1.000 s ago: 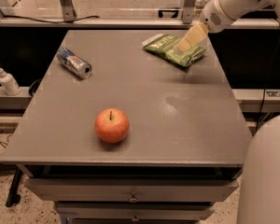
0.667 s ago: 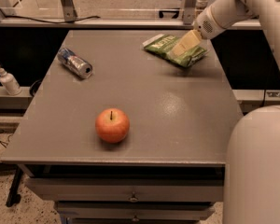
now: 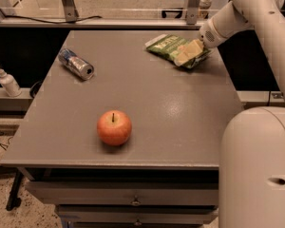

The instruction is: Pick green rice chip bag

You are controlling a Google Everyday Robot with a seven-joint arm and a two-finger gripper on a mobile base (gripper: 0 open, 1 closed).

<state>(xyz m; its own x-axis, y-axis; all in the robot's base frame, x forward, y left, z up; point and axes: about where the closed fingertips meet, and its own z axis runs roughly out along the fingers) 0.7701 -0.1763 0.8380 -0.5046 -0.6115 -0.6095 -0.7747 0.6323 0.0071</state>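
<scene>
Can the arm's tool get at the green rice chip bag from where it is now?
Probably yes: the tool is right at the green rice chip bag, over its right part, and nothing stands between them. The can and the apple lie well away.

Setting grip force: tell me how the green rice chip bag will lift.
The green rice chip bag lies flat and crinkled, so probably floppy and light. The gripper sits on its right end, so the free left side may droop.

dim, maybe overhead; gripper [image 3: 190,52] on bag [image 3: 165,45]
</scene>
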